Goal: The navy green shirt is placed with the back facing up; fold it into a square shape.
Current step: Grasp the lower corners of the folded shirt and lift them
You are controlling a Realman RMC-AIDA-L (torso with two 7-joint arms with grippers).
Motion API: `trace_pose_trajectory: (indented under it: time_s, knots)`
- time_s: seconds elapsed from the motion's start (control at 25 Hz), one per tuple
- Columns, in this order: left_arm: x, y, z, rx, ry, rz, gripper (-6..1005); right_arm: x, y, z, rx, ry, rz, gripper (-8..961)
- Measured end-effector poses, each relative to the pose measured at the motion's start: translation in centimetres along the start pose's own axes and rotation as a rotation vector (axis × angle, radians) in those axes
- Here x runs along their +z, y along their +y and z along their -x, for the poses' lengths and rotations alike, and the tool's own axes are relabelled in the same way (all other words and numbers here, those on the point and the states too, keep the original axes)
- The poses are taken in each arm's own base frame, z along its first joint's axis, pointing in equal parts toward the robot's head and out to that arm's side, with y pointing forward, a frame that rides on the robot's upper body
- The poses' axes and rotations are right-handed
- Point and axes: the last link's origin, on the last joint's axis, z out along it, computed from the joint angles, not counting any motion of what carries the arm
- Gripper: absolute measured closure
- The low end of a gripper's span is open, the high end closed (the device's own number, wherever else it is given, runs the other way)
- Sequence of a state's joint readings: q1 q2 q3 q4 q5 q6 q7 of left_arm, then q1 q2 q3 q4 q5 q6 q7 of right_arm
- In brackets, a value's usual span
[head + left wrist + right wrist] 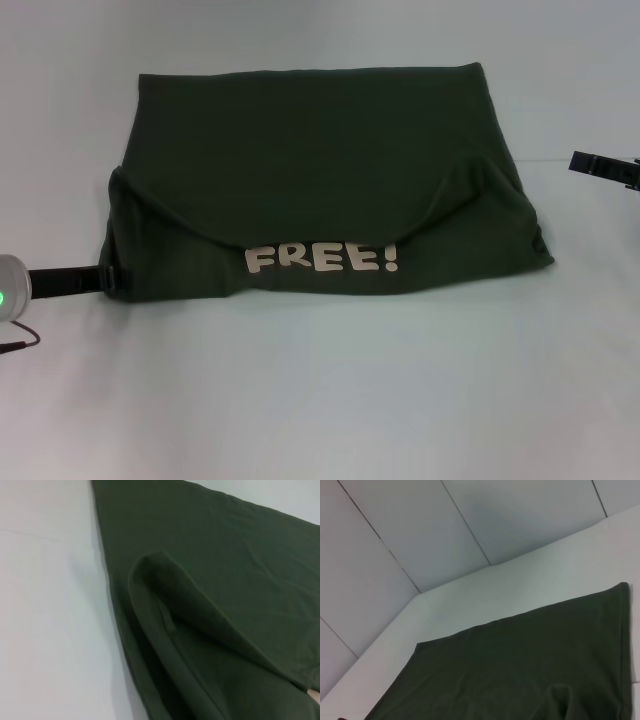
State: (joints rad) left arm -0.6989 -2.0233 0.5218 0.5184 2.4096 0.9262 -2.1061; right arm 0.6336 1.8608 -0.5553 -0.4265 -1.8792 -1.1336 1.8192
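Head view shows the navy green shirt [320, 170] lying in the middle of the white surface [320, 400], partly folded into a broad, roughly rectangular shape. Its near portion is turned up and over so the front faces upward, with the cream "FREE!" lettering [323, 258] readable along the near edge. Above the lettering, the plain back fabric forms a wide curved flap whose 2 lower corners bulge up at the left and right sides. The far edge runs straight across, and the right near corner sticks out a little past the rest. At the shirt's left near corner, the left hand [108, 277] reaches in from the side, dark and low, touching or gripping the fabric edge; whether it is clamped on the cloth cannot be told. Left wrist view shows the shirt's [210, 580] folded layers close up, a rolled hem ridge curving over the flat cloth beneath, with bare surface [50, 605] beside it. The right hand [600, 166] hangs well apart from the shirt, off its right side, holding nothing, and its opening cannot be told. Right wrist view looks over the shirt's [520, 665] flat back toward the surface's [520, 585] far corner and a panelled wall [420, 525].
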Motion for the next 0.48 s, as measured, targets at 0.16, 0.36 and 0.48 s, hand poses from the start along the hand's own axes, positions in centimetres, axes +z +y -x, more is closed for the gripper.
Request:
trace_pose_trajectory:
  time_s: [0.16, 0.36, 0.48]
  knots:
    - [0.0, -0.01, 0.02, 0.001, -0.001, 0.0, 923, -0.02, -0.02, -0.05, 0.001, 0.0, -0.001, 229]
    - [-0.05, 0.02, -0.1, 0.003, 0.0, 0.001, 963, -0.06, 0.05, -0.14, 0.027, 0.019, 0.005, 229]
    - [-0.1, 0.03, -0.19, 0.003, 0.001, 0.004, 970, -0.05, 0.28, 0.36, 0.048, 0.077, 0.005, 230]
